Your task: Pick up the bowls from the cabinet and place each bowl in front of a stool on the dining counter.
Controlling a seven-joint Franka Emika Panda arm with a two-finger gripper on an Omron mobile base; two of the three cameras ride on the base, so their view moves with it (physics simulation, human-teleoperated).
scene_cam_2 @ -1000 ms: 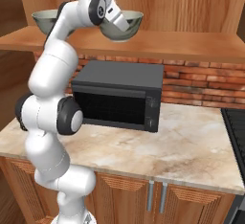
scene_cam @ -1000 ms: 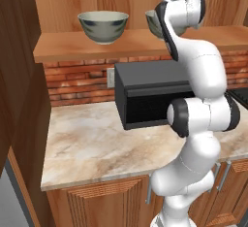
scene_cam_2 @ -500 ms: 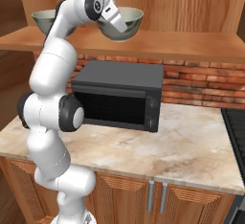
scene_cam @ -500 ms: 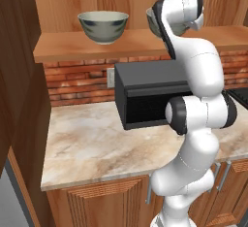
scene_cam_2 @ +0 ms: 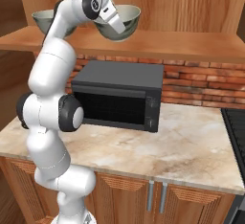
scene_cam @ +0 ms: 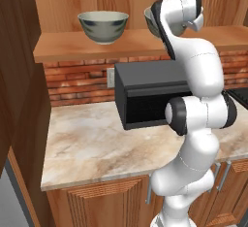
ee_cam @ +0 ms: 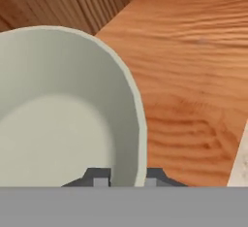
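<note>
- Two bowls sat on the cabinet shelf above the microwave: the far bowl untouched, the near bowl at my gripper.
- My fingers straddled its rim wall, one inside, one outside, pinched narrow on it.
- I judged the glazed ceramic stiff, slick and breakable, so a rim pinch needed a level lift.

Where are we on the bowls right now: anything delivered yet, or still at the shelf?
Nothing delivered yet. Both bowls are on the cabinet shelf. In hand: the gripper is shut on the right bowl rim, one finger inside and one outside, not yet lifted. Left: carry it to the dining counter, then fetch the left bowl.
</note>
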